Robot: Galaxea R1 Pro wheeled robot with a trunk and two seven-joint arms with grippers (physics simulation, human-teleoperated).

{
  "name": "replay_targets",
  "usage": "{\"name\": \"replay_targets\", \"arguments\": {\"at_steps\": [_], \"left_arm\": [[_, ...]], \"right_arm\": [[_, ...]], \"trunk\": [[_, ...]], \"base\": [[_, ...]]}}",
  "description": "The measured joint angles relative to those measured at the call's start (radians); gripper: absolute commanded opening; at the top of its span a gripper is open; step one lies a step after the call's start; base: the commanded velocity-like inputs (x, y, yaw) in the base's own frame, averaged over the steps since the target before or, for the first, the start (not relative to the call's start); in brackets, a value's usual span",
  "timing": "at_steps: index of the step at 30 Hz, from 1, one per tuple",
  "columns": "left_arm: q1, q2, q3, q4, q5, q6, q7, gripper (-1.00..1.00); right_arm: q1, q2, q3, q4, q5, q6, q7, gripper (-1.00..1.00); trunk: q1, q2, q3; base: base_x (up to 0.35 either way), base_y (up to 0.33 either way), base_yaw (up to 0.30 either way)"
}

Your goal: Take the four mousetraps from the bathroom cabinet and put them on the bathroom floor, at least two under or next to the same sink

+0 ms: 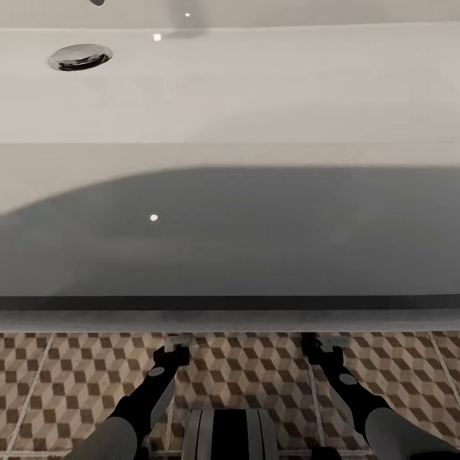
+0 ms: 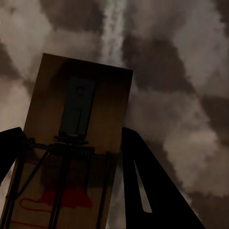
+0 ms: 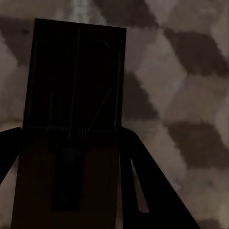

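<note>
Gripping flat wooden mousetraps [image 2: 71, 143] btwn both fingers [image 2: 152, 191].

Floor [image 1: 76, 377]: square tiles printed with a cube pattern in brown, beige and cream, pale grout lines between them. In the head view it shows as a strip below the front edge of the white sink [image 1: 255, 96] (basin with a round chrome drain [image 1: 80, 56]). In both wrist views the same pattern appears blurred and dim behind a trap; whether either trap touches the floor cannot be told.
</note>
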Motion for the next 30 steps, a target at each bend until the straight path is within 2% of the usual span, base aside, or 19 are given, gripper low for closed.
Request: {"name": "replay_targets", "arguments": {"at_steps": [9,30], "left_arm": [[-0.018,0.001,0.0,-0.012,0.0,0.0,0.0,-1.0],[-0.039,0.002,0.0,-0.017,-0.004,0.007,0.003,-1.0]], "right_arm": [[-0.025,0.001,-0.001,-0.004,-0.002,0.002,0.0,-1.0],[-0.03,0.002,-0.002,-0.002,-0.006,0.004,0.0,-1.0]], "trunk": [[0.0,0.0,0.0],[0.0,0.0,0.0]], "base": [[0.0,0.0,0.0],[0.0,0.0,0.0]]}}
